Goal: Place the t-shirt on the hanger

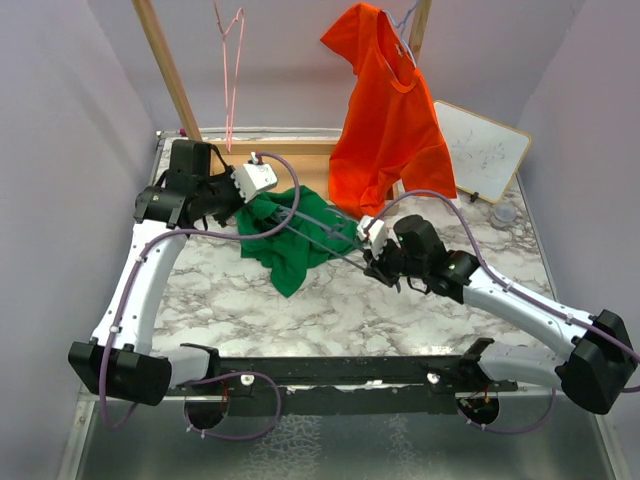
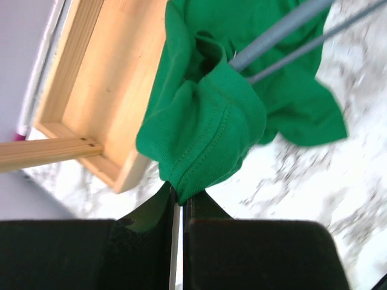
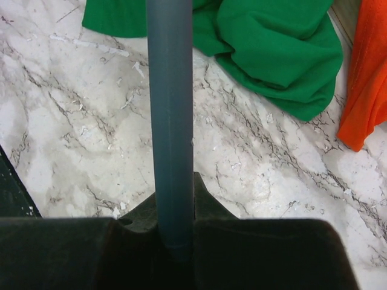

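Marble table (image 1: 400,310), left claw (image 2: 178,198) pinching t-shirt (image 2: 205,121) hem, right claw (image 3: 174,194) gripping hanger (image 3: 170,90)

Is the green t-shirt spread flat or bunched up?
Bunched: the t-shirt lies crumpled, a hem fold pinched in the left tool.

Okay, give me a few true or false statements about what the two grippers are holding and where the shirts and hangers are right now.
1. The left gripper is shut on a fold of the green t-shirt. True.
2. The right gripper is open and empty. False: it is shut on the bar of the blue-grey hanger.
3. The orange t-shirt lies crumpled under the green one. False: it hangs up at the back.
4. The pink wire hanger hangs bare. True.
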Controlling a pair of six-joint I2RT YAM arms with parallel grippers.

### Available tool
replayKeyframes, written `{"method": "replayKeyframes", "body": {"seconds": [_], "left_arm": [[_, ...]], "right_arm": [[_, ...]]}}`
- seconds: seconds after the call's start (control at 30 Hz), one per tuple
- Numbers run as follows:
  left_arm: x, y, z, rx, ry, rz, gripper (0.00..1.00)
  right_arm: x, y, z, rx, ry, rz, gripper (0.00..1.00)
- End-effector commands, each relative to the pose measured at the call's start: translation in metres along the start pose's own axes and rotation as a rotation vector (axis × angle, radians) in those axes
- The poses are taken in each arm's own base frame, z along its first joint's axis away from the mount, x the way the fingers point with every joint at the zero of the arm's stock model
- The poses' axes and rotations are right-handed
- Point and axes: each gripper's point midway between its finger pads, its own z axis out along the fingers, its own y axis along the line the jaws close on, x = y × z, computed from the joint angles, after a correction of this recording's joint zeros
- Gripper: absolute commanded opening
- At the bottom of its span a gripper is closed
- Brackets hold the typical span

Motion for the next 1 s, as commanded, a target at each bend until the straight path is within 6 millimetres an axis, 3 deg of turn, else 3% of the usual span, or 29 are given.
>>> {"method": "replayKeyframes", "body": {"seconds": [0.0, 0.23, 0.43, 0.53, 0.7, 0.97], "left_arm": [[0.026, -0.007, -0.028, 0.144, 0.182, 0.358, 0.0], [0.02, -0.007, -0.033, 0.225, 0.213, 0.386, 0.0], [0.019, 0.013, -0.019, 0.174, 0.241, 0.343, 0.0], [0.019, 0.014, -0.012, 0.189, 0.243, 0.294, 0.0], [-0.006, 0.015, -0.011, 0.213, 0.168, 0.22, 0.0], [-0.038, 0.008, -0.028, 0.256, 0.077, 0.201, 0.0]], "right_arm": [[-0.012, 0.004, -0.008, -0.023, -0.041, -0.048, 0.01], [-0.037, -0.004, -0.012, 0.018, -0.133, -0.063, 0.01], [-0.06, 0.008, -0.026, -0.027, -0.273, -0.129, 0.01], [-0.066, 0.009, -0.029, -0.027, -0.307, -0.145, 0.01], [-0.054, 0.011, -0.02, -0.056, -0.264, -0.17, 0.01], [-0.042, 0.001, -0.003, -0.017, -0.223, -0.165, 0.01]]}}
